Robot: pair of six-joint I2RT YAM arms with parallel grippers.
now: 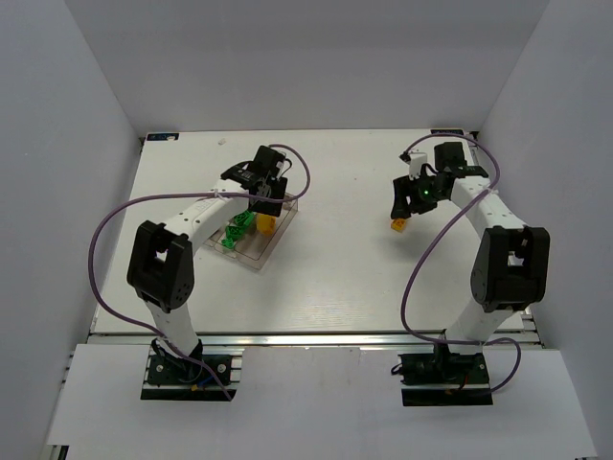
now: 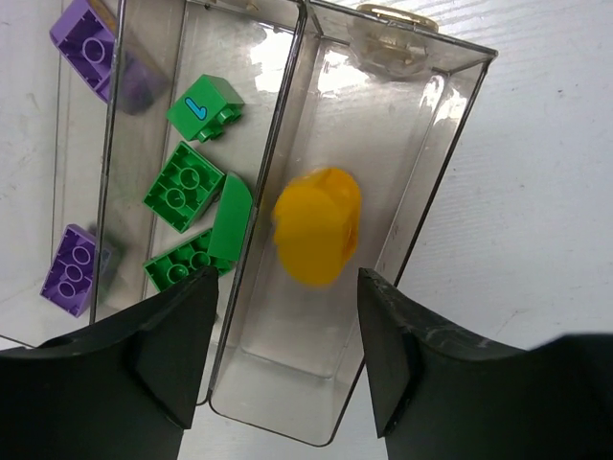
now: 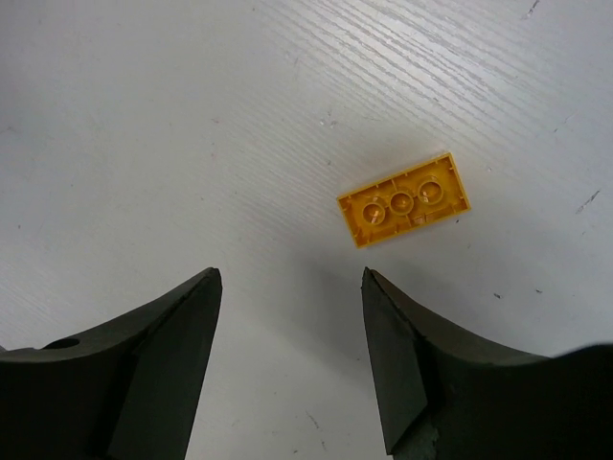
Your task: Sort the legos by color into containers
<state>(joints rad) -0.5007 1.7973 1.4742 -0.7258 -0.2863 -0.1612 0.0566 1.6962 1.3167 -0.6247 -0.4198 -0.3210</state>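
Note:
The clear three-compartment tray [image 2: 436, 153] lies below my left gripper [image 2: 287, 283], which is open and holds nothing. A rounded yellow-orange lego [image 2: 318, 225] shows blurred in the right compartment, just beyond the fingertips. The middle compartment holds several green legos [image 2: 184, 187]. Two purple legos [image 2: 69, 270] are in the left one. In the top view the left gripper [image 1: 261, 187] hovers over the tray [image 1: 257, 257]. My right gripper [image 3: 290, 278] is open above the bare table. A flat yellow lego [image 3: 404, 199] lies upside down just ahead of it, also seen from above as a yellow lego [image 1: 396, 225] below the right gripper [image 1: 402, 203].
White walls close in the table on the left, right and back. The purple cables loop beside each arm. The table's near edge runs along the metal rail [image 1: 316, 337] by the arm bases.

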